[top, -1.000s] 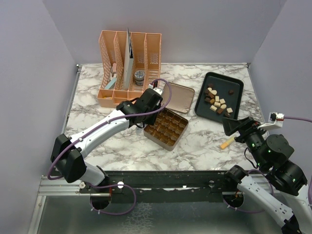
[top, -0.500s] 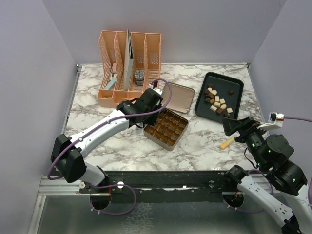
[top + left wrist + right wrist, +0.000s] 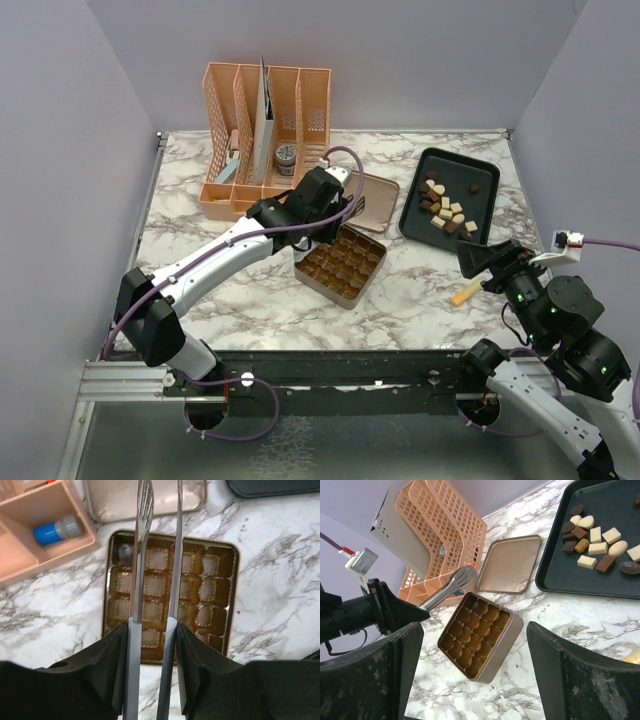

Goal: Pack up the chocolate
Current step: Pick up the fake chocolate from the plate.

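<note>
Most of the chocolate [image 3: 447, 206] [image 3: 596, 544] lies as several dark, tan and cream pieces on a dark tray [image 3: 484, 175] [image 3: 555, 565] at the back right. The square gold tin [image 3: 340, 263] [image 3: 512, 642] [image 3: 234, 605] stands open mid-table, and its paper cups look empty but for a dark round chocolate in the back left corner. My left gripper [image 3: 330, 197] [image 3: 152, 630] is shut on the handles of metal tongs [image 3: 143, 570] [image 3: 447, 586], which reach over the tin's far side with the tips apart and nothing between them. Near the table's right edge, my right gripper [image 3: 485, 258] [image 3: 475, 630] hangs open and holds nothing.
The tin's lid [image 3: 372, 196] [image 3: 511, 562] [image 3: 115, 502] lies upside down behind the tin. A peach desk organiser [image 3: 263, 135] [image 3: 437, 535] [image 3: 45, 535] stands at the back left. One small tan piece [image 3: 466, 292] lies on the marble by the right gripper.
My left arm has swung to the right and away from me, carrying the tongs from the tin's left side towards the lid. The right arm has not moved.
</note>
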`<state>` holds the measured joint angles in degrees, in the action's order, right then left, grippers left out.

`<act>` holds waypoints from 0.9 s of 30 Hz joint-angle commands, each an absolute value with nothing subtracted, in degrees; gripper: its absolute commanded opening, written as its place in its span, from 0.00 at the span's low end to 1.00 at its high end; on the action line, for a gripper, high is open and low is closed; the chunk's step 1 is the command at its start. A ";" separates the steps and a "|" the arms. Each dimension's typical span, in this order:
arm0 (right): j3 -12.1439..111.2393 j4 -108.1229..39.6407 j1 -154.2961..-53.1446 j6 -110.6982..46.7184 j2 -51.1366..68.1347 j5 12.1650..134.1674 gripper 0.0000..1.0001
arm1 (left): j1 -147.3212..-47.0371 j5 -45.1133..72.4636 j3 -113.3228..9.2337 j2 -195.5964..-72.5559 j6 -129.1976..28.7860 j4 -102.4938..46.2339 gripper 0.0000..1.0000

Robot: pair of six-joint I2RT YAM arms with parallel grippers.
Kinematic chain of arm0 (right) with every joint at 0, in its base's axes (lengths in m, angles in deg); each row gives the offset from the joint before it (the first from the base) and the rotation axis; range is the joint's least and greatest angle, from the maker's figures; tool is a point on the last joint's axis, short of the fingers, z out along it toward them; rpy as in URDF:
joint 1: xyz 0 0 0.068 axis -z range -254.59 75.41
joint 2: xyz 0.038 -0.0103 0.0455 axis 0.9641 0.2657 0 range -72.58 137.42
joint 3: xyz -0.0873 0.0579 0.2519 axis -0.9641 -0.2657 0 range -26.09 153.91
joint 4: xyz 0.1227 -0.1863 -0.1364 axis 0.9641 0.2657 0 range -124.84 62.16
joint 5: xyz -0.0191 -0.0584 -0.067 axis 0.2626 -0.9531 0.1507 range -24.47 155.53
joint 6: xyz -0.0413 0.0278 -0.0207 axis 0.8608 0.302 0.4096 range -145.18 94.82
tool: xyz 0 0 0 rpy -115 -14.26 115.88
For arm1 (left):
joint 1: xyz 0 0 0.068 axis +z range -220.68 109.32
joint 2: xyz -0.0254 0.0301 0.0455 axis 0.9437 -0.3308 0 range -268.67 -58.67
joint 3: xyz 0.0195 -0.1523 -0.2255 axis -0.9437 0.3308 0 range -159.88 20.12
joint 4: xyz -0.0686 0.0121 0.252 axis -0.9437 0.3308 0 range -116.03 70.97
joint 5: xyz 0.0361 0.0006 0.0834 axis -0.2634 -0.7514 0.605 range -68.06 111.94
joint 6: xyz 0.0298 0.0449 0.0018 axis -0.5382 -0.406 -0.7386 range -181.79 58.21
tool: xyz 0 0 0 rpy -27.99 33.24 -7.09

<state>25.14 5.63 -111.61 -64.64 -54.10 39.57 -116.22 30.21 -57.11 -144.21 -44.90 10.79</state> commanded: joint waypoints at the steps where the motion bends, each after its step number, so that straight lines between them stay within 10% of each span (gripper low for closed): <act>1: 27.03 7.71 -111.43 -64.77 -54.65 39.22 0.89 | -118.89 28.52 -60.73 -147.04 -47.60 3.29 0.43; 27: 30.69 10.16 -111.42 -64.91 -56.96 37.70 0.89 | -125.56 33.95 -88.09 -179.88 -56.86 -5.53 0.44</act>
